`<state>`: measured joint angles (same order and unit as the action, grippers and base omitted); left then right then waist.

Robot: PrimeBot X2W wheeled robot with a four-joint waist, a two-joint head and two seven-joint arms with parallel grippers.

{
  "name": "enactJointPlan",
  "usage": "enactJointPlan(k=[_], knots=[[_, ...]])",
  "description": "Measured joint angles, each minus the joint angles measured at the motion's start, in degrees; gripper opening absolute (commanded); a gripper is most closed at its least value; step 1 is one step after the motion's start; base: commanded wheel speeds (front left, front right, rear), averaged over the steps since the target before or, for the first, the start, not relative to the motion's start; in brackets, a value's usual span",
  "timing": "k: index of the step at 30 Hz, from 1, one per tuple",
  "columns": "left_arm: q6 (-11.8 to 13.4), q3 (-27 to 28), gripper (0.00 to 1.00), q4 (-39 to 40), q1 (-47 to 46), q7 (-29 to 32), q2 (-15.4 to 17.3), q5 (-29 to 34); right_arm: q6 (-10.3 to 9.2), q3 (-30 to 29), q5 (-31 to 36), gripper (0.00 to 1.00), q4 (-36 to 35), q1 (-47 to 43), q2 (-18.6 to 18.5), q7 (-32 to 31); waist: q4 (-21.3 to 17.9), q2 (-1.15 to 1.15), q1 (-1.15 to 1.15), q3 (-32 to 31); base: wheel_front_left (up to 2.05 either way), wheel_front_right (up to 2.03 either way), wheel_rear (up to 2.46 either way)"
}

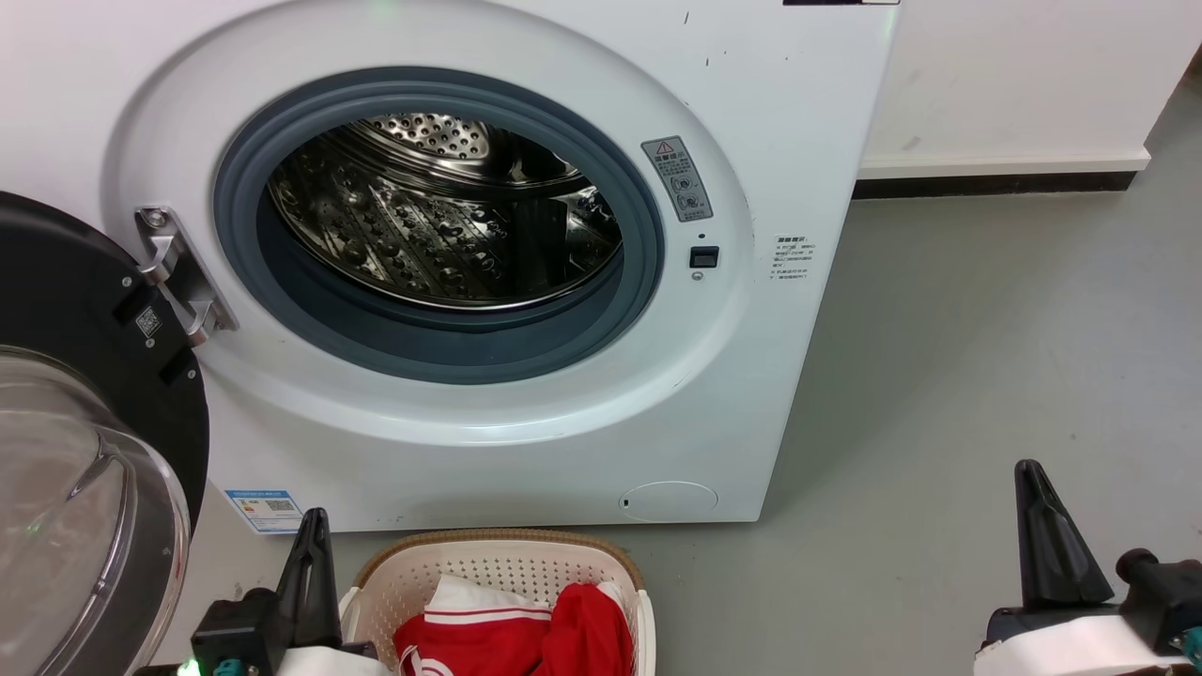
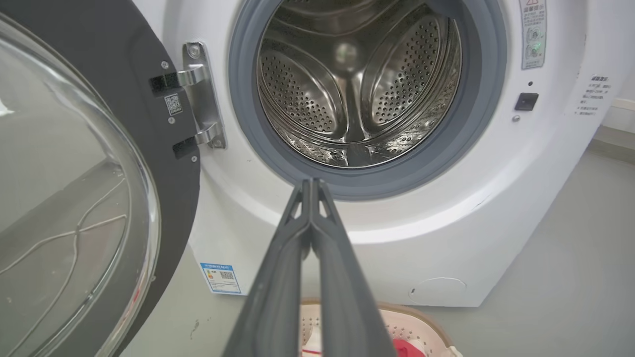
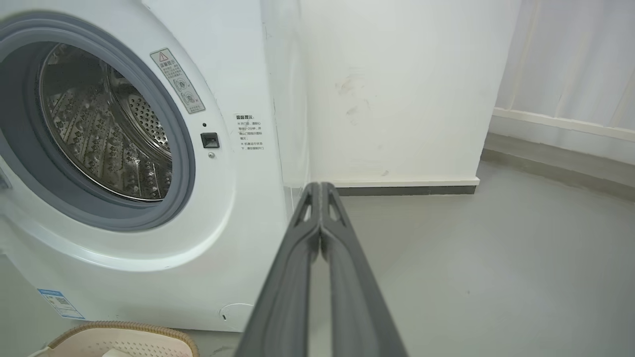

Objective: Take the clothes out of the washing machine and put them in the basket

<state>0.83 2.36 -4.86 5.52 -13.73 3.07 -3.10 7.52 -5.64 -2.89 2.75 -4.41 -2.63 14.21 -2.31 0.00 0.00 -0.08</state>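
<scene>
Left end effector (image 1: 315, 518) and right end effector (image 1: 1028, 467) rest low, fingers pressed together and empty; the job looks done. Between them the basket (image 1: 498, 539), parked under the opening for short drops, holds the striped jersey (image 1: 479, 620) and the plain red garment (image 1: 592, 629). Beyond, the left wrist view looks deeper into the washing machine (image 1: 798, 188), where the drum (image 2: 347, 99) is bare.

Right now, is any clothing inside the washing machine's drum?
No, the drum shows bare steel, and the red clothes lie in the basket.

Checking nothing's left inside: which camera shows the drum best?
The left wrist view: it looks straight into the drum, bare steel to the back. The head view sees it from above, the right wrist view slantwise.
</scene>
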Motion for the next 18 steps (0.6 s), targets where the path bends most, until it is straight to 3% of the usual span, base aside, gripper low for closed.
enactJointPlan(k=[18], knots=[[-1.8, 0.7, 0.0, -2.0, -2.0, 4.5, 0.0, -20.9, -0.01, 0.0, -21.0, 0.0, 2.7, 1.3, 0.0, -4.7, 0.3, 0.0, 0.0, 0.0, 0.0, 0.0, 0.0]])
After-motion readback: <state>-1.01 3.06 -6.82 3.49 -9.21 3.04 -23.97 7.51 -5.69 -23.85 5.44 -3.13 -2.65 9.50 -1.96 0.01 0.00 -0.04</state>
